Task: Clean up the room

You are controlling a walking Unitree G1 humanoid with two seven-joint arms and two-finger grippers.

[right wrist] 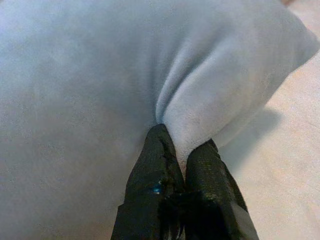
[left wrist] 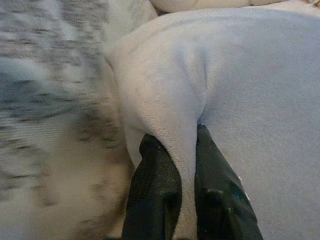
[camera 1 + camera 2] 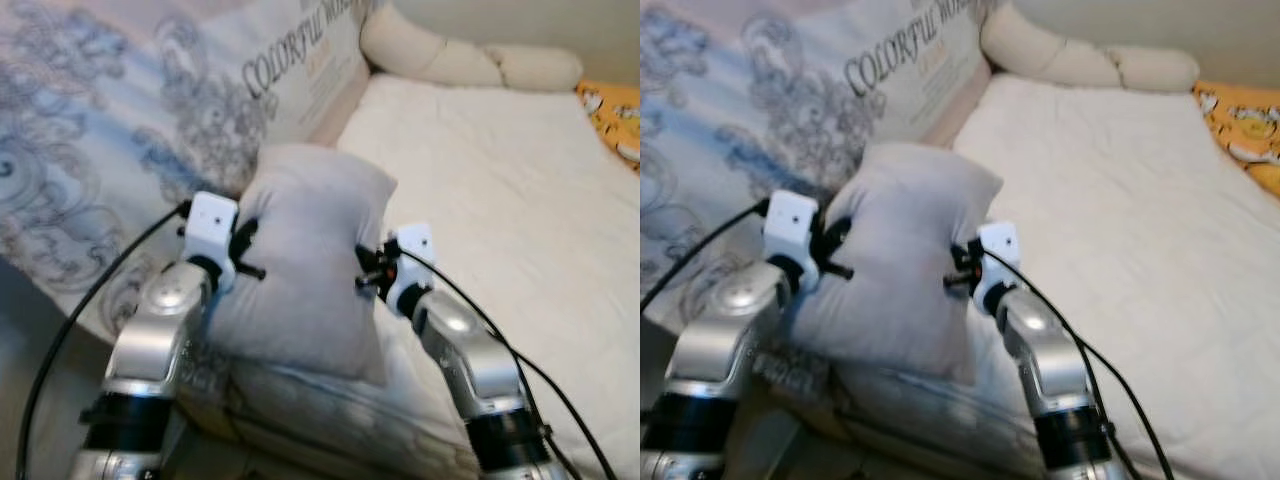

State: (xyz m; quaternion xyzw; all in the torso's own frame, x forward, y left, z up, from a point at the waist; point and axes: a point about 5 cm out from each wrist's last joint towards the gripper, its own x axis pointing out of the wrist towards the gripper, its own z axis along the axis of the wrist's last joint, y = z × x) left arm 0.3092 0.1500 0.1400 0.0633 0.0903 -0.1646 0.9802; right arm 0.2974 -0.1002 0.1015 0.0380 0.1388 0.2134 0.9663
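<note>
— White bed is in front, and a patterned quilt lies at its left?

— Yes. Over the bed's near edge, the grey pillow is pinched on both sides: left gripper and right gripper each closed on a fold, seemingly lifted.

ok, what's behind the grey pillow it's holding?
Behind the grey pillow, pinched by the left gripper and right gripper, rises the patterned duvet, with white mattress alongside. What lies directly underneath is hidden.
</note>
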